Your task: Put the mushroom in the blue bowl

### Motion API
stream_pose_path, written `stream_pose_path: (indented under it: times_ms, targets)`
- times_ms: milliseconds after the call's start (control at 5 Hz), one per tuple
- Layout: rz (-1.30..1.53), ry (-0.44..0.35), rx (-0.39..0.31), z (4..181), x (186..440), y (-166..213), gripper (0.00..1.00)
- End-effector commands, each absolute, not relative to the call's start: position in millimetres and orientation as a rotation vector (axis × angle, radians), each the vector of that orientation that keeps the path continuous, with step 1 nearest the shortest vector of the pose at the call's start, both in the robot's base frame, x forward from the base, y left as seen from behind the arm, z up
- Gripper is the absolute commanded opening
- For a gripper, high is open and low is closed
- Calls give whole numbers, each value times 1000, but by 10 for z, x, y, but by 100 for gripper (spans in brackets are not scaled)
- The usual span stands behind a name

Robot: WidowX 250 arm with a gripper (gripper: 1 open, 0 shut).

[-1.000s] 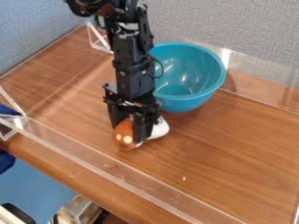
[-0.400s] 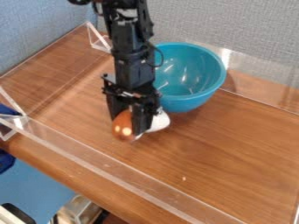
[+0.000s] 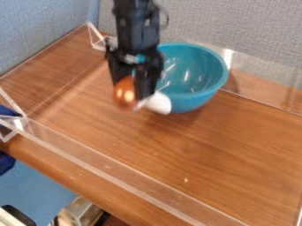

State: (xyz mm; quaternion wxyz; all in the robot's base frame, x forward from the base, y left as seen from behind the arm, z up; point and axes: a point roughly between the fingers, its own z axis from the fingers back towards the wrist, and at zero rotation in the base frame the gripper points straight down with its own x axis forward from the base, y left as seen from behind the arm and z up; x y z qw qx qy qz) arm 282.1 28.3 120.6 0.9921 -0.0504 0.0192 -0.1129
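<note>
So there's just the one camera, looking down at an angle on the tabletop point(image 3: 224, 168) from in front, fairly close in, facing the grey wall point(image 3: 260, 26), probably from a bit above.

Arm up high, gripper pointing down!
And here's the dark arm point(image 3: 137, 19), dropping in from the top edge, its gripper point(image 3: 133, 86) hanging below, fingers point(image 3: 150, 81) blurred and closed around something between them, the whole wrist upright over the table.
</note>
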Motion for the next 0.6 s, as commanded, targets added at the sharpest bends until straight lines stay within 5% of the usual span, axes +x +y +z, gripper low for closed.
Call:
stream_pose_path:
  times_ms: [0, 400]
  targets:
    - [-294, -75, -56, 1670, 3150, 221, 0]
    - [-410, -22, -63, 1606, 3390, 268, 0]
